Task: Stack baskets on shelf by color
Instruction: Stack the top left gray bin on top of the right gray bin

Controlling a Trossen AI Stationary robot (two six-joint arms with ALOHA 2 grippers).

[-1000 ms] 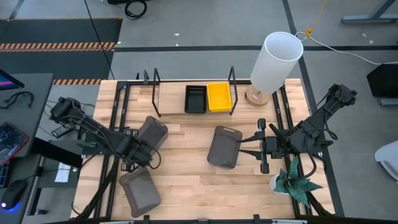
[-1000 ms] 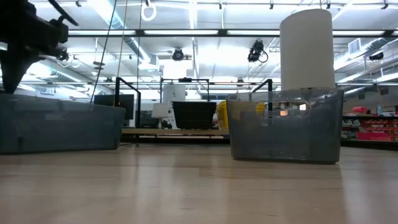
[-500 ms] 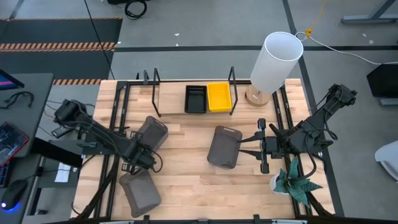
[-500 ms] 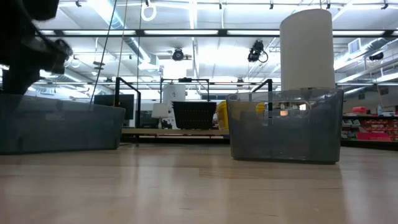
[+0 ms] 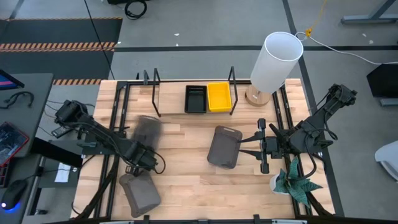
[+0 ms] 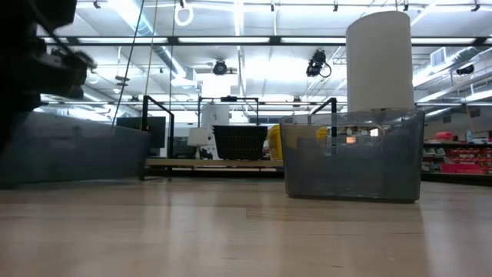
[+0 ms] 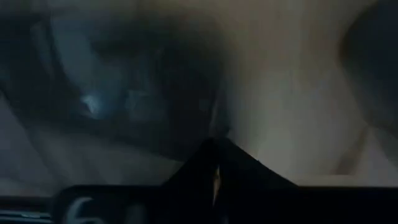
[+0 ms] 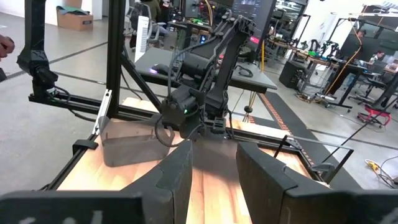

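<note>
Three gray baskets are on the wooden table. One (image 5: 147,130) lies left of centre and shows blurred; my left gripper (image 5: 145,152) is shut at its near end. The second (image 5: 140,191) rests on its bottom at the near left. The third (image 5: 224,146) stands at the centre, also in the low view (image 6: 354,154). Just right of it, my right gripper (image 5: 241,149) is open, with nothing between its fingers (image 8: 180,168). The shelf (image 5: 171,102) at the back carries a black basket (image 5: 195,99) and a yellow basket (image 5: 219,96) side by side. My left gripper (image 7: 214,146) is shut on the wall at the gray basket's near end (image 7: 217,127), coming from above. The basket's inside lies on one side of the fingers and bare wood on the other. In the low view the basket (image 6: 77,154) stands slightly tilted; blur hides the rest.
A tall white cylinder lamp (image 5: 273,62) stands on a wooden base at the back right, beside the shelf. A small potted plant (image 5: 295,183) sits at the near right. Black frame rails (image 5: 115,174) run along both sides. Bare wood lies between the baskets.
My left gripper has gone a little toward the table's near edge. The gray basket at its fingers has turned about: its far end has swung toward the table's left, and it now lies nearly straight, blurred and slightly tipped. The right arm and the other baskets have kept still.
</note>
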